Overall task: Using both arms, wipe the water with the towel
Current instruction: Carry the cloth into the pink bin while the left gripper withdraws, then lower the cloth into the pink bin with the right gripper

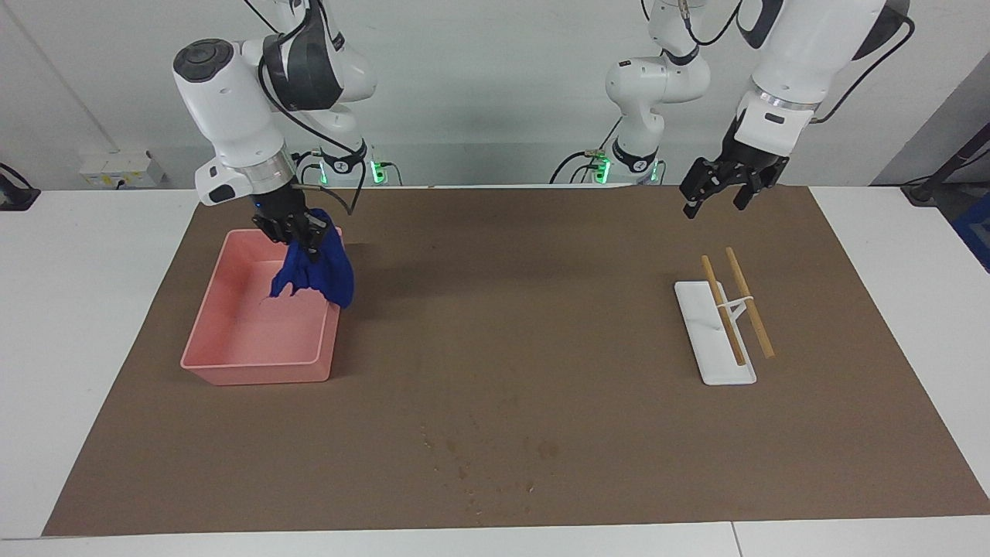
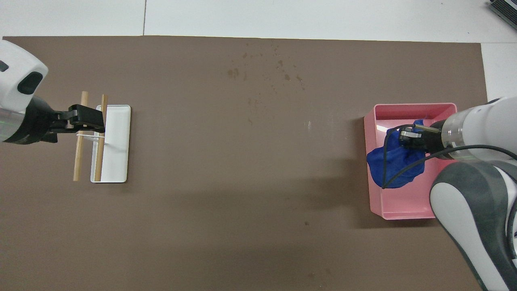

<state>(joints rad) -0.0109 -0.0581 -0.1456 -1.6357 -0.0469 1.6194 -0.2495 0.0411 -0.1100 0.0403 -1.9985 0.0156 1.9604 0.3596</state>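
Deep-blue soft towel (image 1: 317,267), crumpled in many folds, hangs in a bunch from the right gripper (image 1: 292,226). Its lower folds drape over the pink rectangular plastic tray (image 1: 255,363) and over the tray's wall on the side toward the table's middle. One ragged corner points down into the tray.

Right gripper: black fingers clamped on the top of the towel, over the end of the tray nearer the robots. Its glossy white arm (image 1: 232,116) bends down steeply from the right arm's end of the table, silver wrist ring just above the gripper.

Left gripper (image 1: 719,189): fingers spread apart, nothing between them, hanging in the air over the brown mat (image 1: 495,340) toward the left arm's end of the table. The arm is moving. In the overhead view it covers part of the two wooden sticks (image 2: 89,135) that rest on a white rectangular stand (image 2: 115,143).

Scattered dark wet spots (image 2: 266,70) mark the mat in the middle of the table, farther from the robots than the tray and stand.

No readable writing or labels on anything.
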